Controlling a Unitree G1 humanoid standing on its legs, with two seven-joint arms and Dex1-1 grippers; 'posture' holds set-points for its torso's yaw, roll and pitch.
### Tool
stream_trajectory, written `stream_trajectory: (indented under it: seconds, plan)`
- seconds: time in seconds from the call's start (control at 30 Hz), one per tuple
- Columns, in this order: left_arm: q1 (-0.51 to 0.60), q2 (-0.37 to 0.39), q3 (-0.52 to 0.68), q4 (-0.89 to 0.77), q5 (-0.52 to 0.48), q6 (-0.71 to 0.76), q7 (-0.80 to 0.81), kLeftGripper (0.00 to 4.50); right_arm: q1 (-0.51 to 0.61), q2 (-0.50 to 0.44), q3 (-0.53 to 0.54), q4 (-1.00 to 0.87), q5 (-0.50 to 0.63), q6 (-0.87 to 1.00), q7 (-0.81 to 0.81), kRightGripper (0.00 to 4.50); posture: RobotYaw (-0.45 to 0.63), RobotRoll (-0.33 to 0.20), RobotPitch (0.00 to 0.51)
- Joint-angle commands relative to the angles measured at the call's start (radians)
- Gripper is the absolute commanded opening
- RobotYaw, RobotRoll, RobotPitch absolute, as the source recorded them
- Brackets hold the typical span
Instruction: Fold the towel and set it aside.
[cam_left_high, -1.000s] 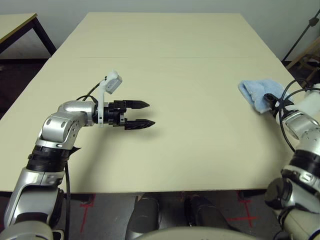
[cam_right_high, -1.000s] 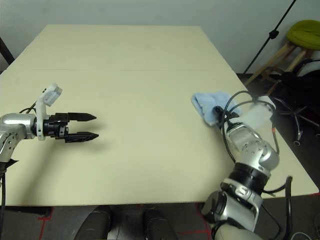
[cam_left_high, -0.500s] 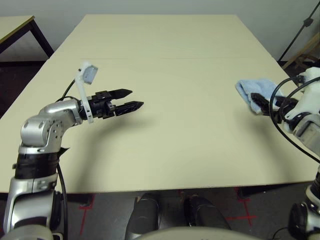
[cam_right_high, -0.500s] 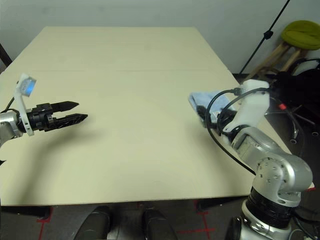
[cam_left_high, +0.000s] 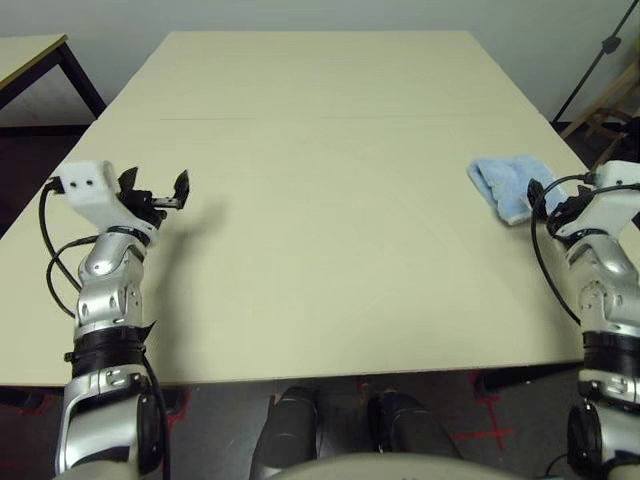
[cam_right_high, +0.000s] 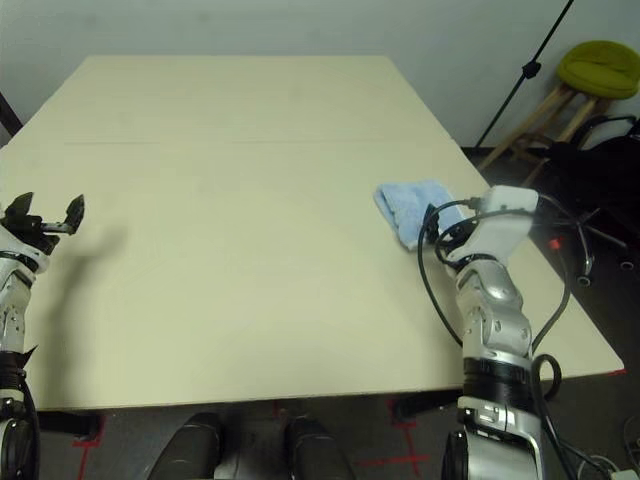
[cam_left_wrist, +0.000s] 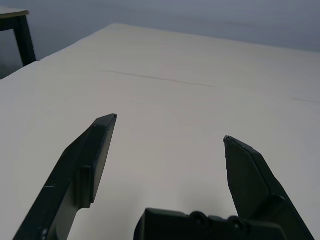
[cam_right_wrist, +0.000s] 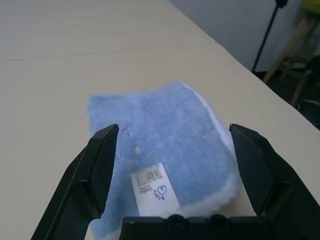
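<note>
The towel lies folded into a small light-blue bundle near the table's right edge. A white tag with a tiny logo shows on the towel in the right wrist view. My right gripper hovers just behind it on the near side, open, with the cloth seen between its spread fingers and nothing gripped. From the head it shows as the right gripper beside the towel. My left gripper is open and empty over the table's left edge, and the left gripper faces bare tabletop.
The wide beige table stretches ahead with a faint seam across it. A second table stands at the far left. Off the right side are a black stand, a green stool and a chair base.
Both arms have moved. The left gripper swung from mid-table to the left edge. The right gripper rose a little beside the towel, which stays where it was.
</note>
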Motion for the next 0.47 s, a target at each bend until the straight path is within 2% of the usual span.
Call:
stream_trajectory:
  seconds: [0.03, 0.47]
  plan:
    - [0.007, -0.010, 0.011, 0.069, 0.002, -0.050, 0.017, 4.50, -0.003, 0.000, 0.026, 0.043, -0.026, -0.050, 0.031, 4.46, 0.15, 0.000, 0.099]
    - [0.008, -0.016, 0.004, 0.093, 0.001, -0.069, 0.060, 4.50, 0.034, 0.013, 0.018, -0.018, -0.011, -0.034, 0.041, 4.46, 0.16, 0.000, 0.099]
